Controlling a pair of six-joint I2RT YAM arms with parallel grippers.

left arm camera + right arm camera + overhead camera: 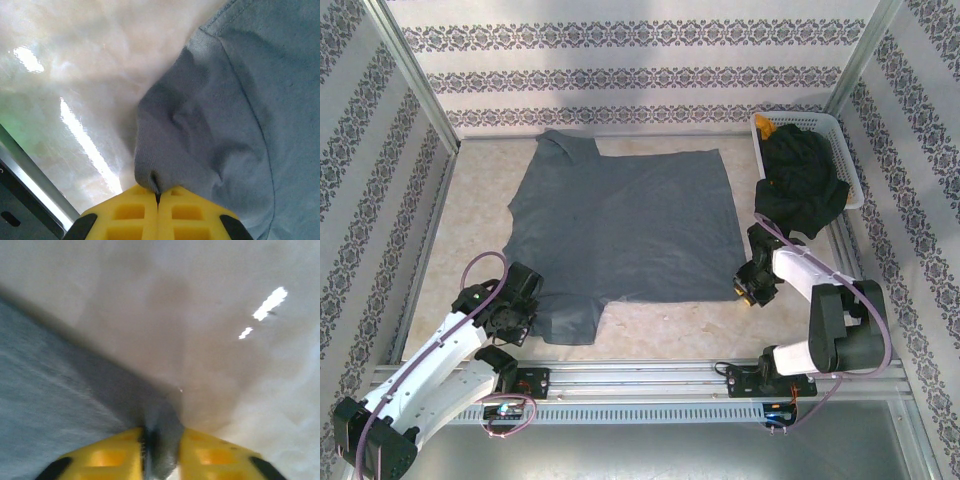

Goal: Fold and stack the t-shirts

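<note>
The slate blue-grey t-shirt (625, 235) lies spread flat across the middle of the table. My left gripper (513, 322) is shut on its near-left sleeve (200, 140), the cloth pinched between the yellow fingers (130, 212). At the near-right corner my right gripper (752, 290) is closing on the shirt's hem corner (161, 440), and a fold of grey cloth fills the gap between its fingers (215, 457). The black t-shirt (802, 182) lies crumpled in the white basket at the back right, hanging over its near rim.
The white lattice basket (852, 165) stands against the right wall with a small yellow-orange object (767, 129) at its far corner. Patterned walls close in three sides. A metal rail (650, 375) runs along the near table edge.
</note>
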